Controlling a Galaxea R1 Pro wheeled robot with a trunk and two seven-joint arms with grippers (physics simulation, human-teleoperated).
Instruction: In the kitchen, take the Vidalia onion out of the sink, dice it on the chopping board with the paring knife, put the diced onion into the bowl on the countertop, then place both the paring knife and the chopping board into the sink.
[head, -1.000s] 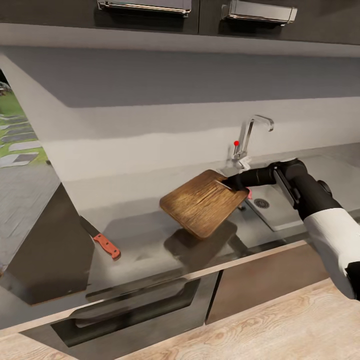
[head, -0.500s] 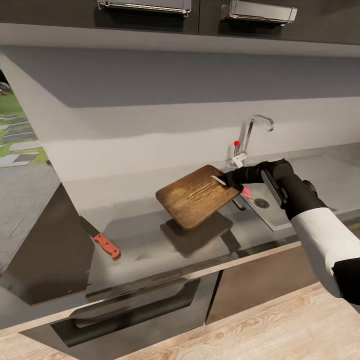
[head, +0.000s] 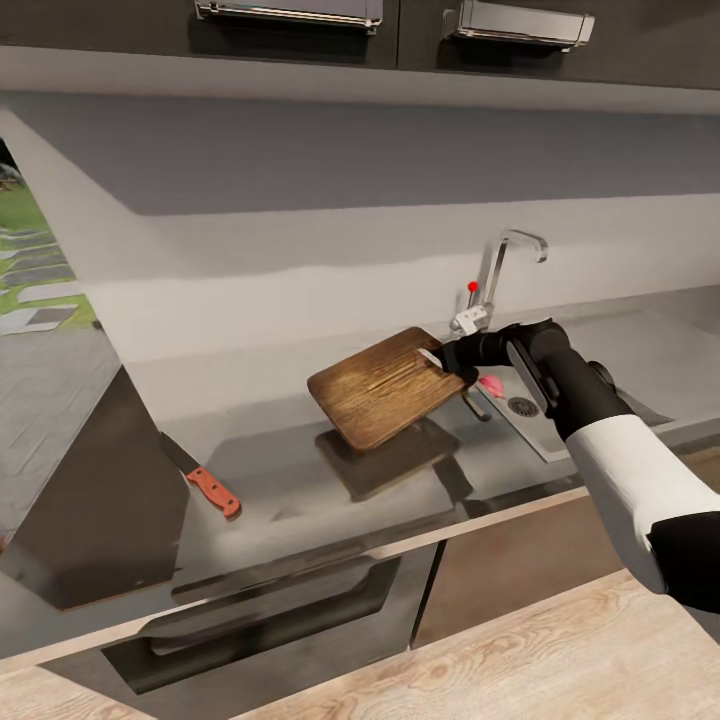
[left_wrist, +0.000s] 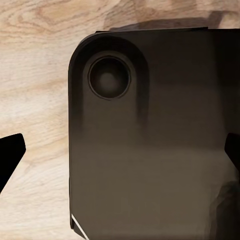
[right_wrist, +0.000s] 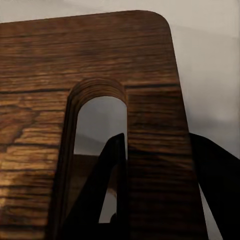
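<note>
The right gripper (head: 448, 358) is closed on the chopping board (head: 385, 387), pinching it at the handle end. In the right wrist view one dark finger (right_wrist: 102, 192) shows through the handle slot and the other runs along the outer edge of the wood, so the jaws clamp the strip of board between slot and edge. The board sits at the centre of the head view, lifted clear of the countertop (head: 280, 500) with its shadow lying just below it, and it tilts so that its far end dips toward the lower left of the frame.

What matters for the coming move is where the sink (head: 560, 425) lies from the board: to the right of centre in the head view, just beyond the gripped end and under the right forearm. The board's long axis runs from the gripper out toward the centre left, pointing away from the basin, so my judgement is that the arm has to swing it rightward, handle end leading, before lowering it in. A small pink thing (head: 491, 384) lies at the sink's near rim; it may be a scrap of onion, but it is too small to tell.

The paring knife (head: 200, 478) rests on the countertop at the lower left of the head view, well apart from the board and far from the sink.

In the left wrist view the left gripper's fingertips (left_wrist: 11, 155) stand spread wide at the frame's sides, with nothing between them, above a dark body and pale wood floor.
</note>
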